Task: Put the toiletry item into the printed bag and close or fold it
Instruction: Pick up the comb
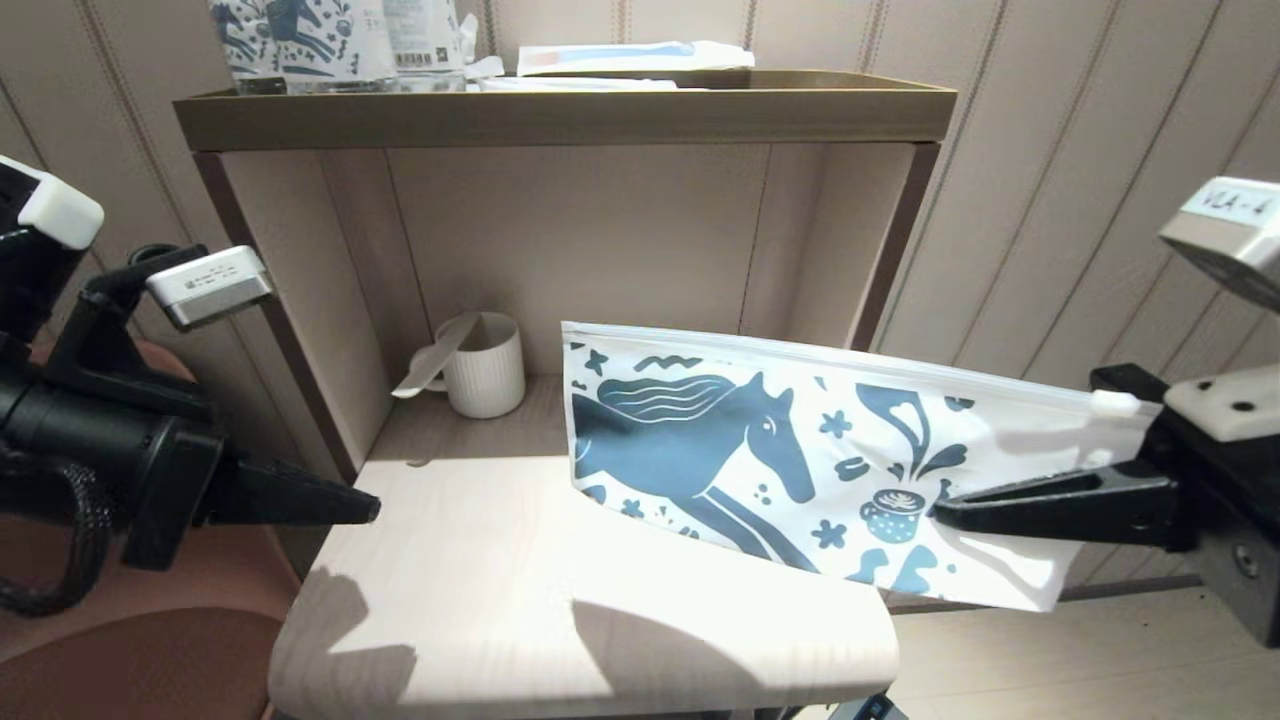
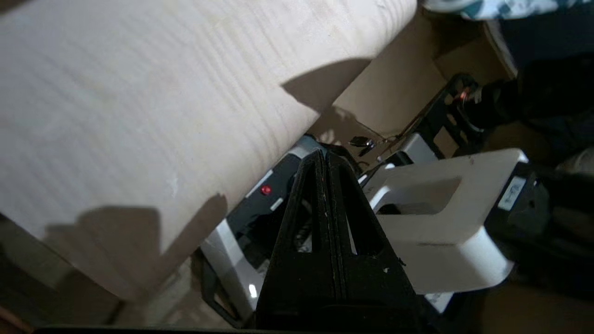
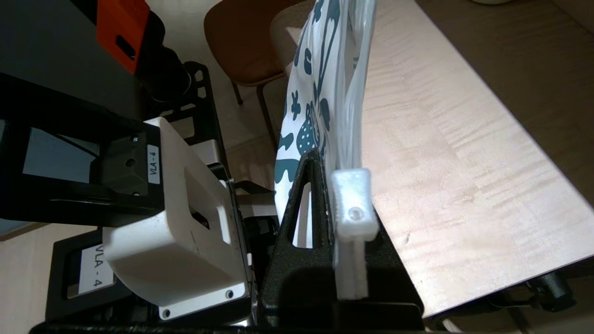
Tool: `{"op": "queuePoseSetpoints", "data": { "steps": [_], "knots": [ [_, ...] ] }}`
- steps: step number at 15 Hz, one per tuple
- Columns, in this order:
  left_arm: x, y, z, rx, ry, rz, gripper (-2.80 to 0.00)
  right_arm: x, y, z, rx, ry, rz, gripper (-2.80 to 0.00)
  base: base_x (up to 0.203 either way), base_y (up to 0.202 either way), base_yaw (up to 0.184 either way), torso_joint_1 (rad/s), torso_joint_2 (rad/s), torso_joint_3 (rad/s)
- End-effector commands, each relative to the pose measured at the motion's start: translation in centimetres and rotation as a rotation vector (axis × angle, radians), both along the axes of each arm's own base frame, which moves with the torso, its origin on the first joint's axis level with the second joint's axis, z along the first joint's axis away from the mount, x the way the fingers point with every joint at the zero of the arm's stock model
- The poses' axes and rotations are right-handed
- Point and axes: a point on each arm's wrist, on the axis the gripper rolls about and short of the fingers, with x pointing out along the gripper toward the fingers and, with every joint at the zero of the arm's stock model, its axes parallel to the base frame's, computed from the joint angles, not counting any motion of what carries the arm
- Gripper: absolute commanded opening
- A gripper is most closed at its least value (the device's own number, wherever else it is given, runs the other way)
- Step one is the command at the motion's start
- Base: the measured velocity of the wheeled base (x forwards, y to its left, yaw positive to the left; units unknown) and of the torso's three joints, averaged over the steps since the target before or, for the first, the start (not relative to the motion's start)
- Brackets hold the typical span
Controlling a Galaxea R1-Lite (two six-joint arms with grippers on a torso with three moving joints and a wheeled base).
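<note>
white printed bag [image 1: 800,450] hangs clamped in right gripper [image 1: 945,512]; left gripper [image 1: 372,510] closed, empty, slanting down.

We note the left end effector [image 1: 370,510] at the left side of the head view, reaching in on a downward slant, fingers pressed together to a single point, nothing between them. The right end effector [image 1: 940,513] comes in from the right, arm near level, fingers clamped together on the printed bag [image 1: 800,450] near its slider end, holding it up.
</note>
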Motion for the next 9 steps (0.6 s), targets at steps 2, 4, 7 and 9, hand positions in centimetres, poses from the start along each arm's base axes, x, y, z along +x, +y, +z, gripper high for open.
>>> {"op": "queuePoseSetpoints", "data": {
  "steps": [2,4,7,9],
  "knots": [
    [1.1,-0.2,0.2,-0.086,0.214,0.22,-2.8,-1.2,-0.4,0.2,0.014,-0.006,0.0,-2.8,0.0,0.0,0.0,0.0,0.0,0.0],
    [2.5,-0.5,-0.2,-0.117,0.323,0.309,-2.8,-1.4,-0.5,0.1,0.017,0.001,-0.003,-2.8,0.0,0.0,0.0,0.0,0.0,0.0],
    [4.8,-0.4,-1.1,-0.123,0.34,0.395,0.0,-1.7,-0.6,0.0,0.017,0.006,-0.005,-2.8,0.0,0.0,0.0,0.0,0.0,0.0],
    [6.2,-0.3,-1.5,-0.178,0.331,0.453,0.0,-1.8,-0.7,0.0,0.018,0.003,-0.008,-2.8,0.0,0.0,0.0,0.0,0.0,0.0]
  ]
}}
